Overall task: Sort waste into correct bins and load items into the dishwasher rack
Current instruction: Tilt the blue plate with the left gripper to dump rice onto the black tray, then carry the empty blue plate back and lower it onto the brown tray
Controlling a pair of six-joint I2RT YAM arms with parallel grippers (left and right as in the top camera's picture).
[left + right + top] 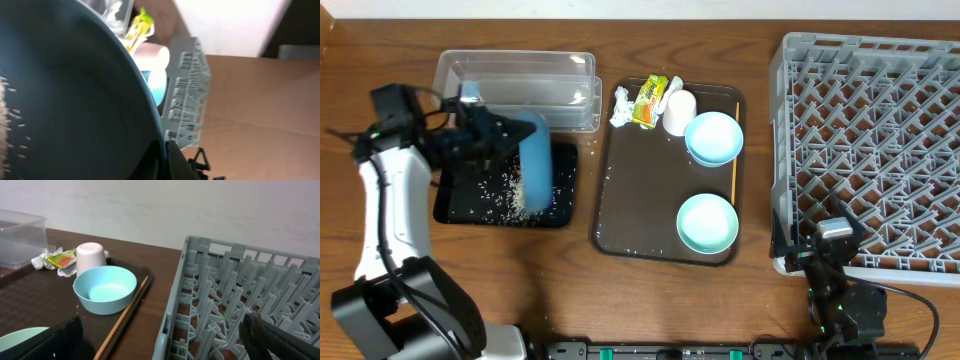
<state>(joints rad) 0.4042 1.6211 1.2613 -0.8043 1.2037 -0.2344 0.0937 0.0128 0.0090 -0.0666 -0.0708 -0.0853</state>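
Left gripper holds the large blue bowl on edge over the black tray.
Clenched on its rim; the mouth faces the gripper, long axis front-to-back, rice below. Right gripper gapes by the rack.

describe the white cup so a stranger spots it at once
The brown tray lies between the black tray and the grey rack. At its far edge the cup stands between the wrapper and a pale blue bowl. It is the only white vessel there, narrower than that bowl.
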